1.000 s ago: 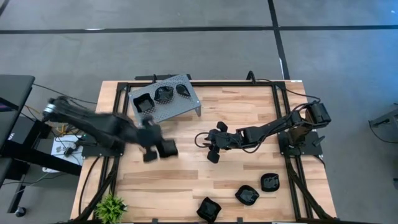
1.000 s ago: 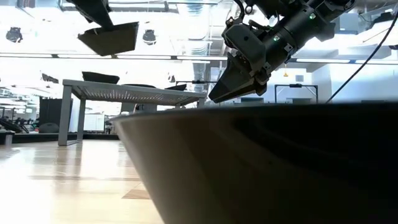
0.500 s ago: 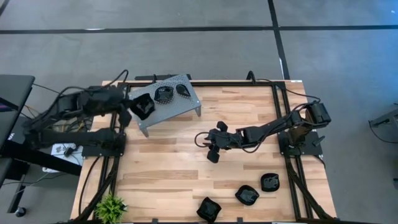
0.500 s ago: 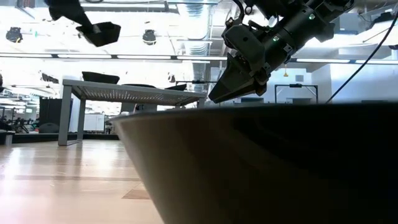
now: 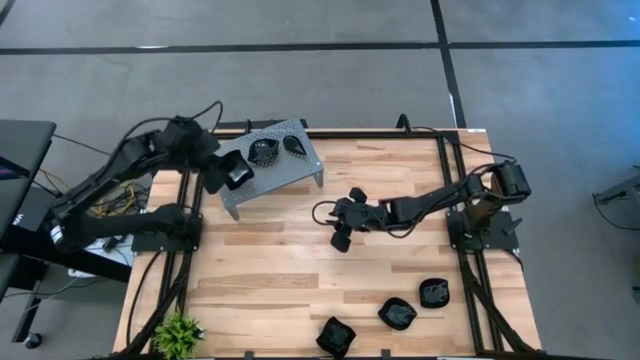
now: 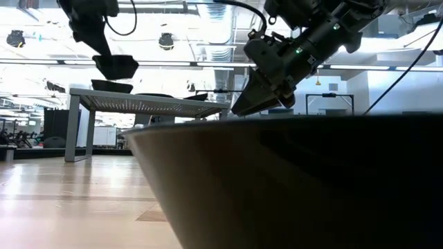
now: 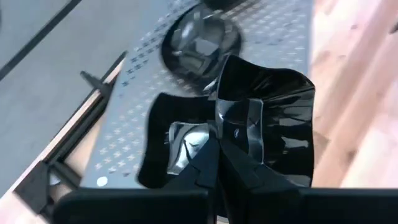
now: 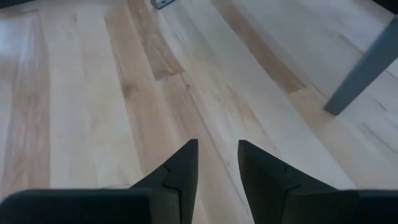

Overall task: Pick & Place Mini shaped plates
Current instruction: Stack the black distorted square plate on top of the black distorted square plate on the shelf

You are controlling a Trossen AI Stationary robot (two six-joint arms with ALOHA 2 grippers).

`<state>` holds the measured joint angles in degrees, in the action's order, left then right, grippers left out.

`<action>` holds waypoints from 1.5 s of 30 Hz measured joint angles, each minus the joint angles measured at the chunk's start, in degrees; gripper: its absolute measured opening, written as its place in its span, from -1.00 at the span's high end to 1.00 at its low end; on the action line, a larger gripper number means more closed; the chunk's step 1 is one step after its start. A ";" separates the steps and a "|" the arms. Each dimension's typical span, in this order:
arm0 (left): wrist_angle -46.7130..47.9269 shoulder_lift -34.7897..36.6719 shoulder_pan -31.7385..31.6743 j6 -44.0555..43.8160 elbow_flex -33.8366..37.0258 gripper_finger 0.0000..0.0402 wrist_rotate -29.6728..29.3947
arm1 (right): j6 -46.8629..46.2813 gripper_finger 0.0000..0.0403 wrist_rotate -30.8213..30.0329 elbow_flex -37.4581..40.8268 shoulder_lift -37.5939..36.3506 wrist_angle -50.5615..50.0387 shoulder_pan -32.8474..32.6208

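Left gripper (image 5: 222, 176) clenched on black dish (image 7: 273, 130), held over end of grey tray (image 5: 270, 172), above another dish (image 7: 171, 146) lying there. Two more dishes (image 5: 265, 151) farther along tray. Right gripper (image 5: 338, 226) over middle of wooden table (image 5: 270, 280), fingers (image 8: 177, 171) apart, holding nothing. Three dishes (image 5: 398, 314) near table's front edge.

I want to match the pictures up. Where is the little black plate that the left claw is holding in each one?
High view: held plate at the grey tray's left end.
Low view: upper left, just above the tray.
Left wrist view: centre, pinched at its rim, over the tray.
Right wrist view: not in it.
Shared landmark: the tray.
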<state>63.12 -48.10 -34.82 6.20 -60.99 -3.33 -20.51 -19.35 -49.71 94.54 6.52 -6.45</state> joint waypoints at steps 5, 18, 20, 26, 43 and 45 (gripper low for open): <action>-0.05 -1.10 -5.20 2.75 -0.72 0.97 1.82 | 0.00 0.46 0.00 0.00 0.00 -0.02 0.27; 1.91 -4.25 -16.29 8.94 -1.86 0.96 8.72 | -0.13 0.46 0.02 0.00 0.00 -0.02 -1.66; 1.91 -4.52 -16.72 10.08 -1.86 0.97 8.73 | -0.13 0.46 0.03 0.00 0.00 -0.02 -2.23; 1.85 -4.47 -16.69 14.00 -1.86 0.96 8.74 | -0.13 0.46 0.04 0.00 0.00 -0.04 -2.99; 3.27 -10.68 -16.62 16.04 -1.92 0.89 5.14 | -2.51 0.46 0.04 0.00 0.00 -0.04 -3.09; 3.21 -10.51 -16.38 15.99 -1.92 0.82 3.77 | -2.51 0.46 0.04 0.00 0.00 -0.07 -3.09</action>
<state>66.33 -58.61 -51.20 22.20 -62.92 0.44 -23.03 -19.31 -49.71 94.54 6.46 -9.54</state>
